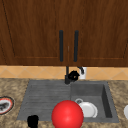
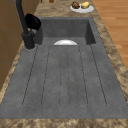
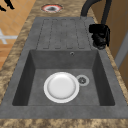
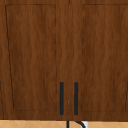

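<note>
my right hand is beside the faucet base at the sink's back edge; it looks rigid, smooth metal, likely slippery, so i'd grip low on the stem.

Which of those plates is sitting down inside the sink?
The plain white plate, lying flat in the basin beside the drain. The red-rimmed plate and the plate with food both sit on the countertop.

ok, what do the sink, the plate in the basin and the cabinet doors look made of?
Sink: matte dark grey, looks like stone composite; no shine, moulded drainer ribs.
Plate: glossy white, probably ceramic.
Cabinet doors: dark wood, visible grain; black bar handles, material unclear.
</note>
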Available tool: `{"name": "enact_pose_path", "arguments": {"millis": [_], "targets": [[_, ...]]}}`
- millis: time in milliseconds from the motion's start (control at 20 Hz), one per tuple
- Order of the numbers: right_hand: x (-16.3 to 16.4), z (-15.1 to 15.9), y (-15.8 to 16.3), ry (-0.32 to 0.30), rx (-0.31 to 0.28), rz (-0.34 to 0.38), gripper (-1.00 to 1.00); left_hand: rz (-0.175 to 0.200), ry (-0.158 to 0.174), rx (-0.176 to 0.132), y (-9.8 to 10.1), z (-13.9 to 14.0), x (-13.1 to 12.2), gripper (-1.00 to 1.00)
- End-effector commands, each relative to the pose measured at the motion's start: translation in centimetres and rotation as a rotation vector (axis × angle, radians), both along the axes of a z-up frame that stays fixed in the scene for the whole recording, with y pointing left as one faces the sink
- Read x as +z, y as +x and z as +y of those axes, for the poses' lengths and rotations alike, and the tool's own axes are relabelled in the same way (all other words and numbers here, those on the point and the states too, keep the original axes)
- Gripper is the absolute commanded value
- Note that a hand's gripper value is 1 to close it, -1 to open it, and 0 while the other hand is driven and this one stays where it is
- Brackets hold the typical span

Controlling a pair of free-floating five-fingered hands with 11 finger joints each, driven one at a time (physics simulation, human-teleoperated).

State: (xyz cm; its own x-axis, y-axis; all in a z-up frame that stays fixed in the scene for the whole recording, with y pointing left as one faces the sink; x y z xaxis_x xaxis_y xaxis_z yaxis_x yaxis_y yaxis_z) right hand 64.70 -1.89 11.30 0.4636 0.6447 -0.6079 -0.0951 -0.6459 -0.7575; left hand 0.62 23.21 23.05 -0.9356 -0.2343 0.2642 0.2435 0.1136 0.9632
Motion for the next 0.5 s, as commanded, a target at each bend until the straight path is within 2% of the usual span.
{"name": "enact_pose_path", "arguments": {"millis": [0,150,450], "targets": [[1.7,3.06,-0.01,-0.018,0.0,0.075,1.0,0.0,0.0,0.0,0.0,0.0,0.0,0.0],[1.59,3.42,0.41,-0.061,-0.028,0.108,1.0,0.0,0.0,0.0,0.0,0.0,0.0,0.0],[1.62,3.63,0.41,-0.064,-0.054,0.101,1.0,0.0,0.0,0.0,0.0,0.0,0.0,0.0]]}}
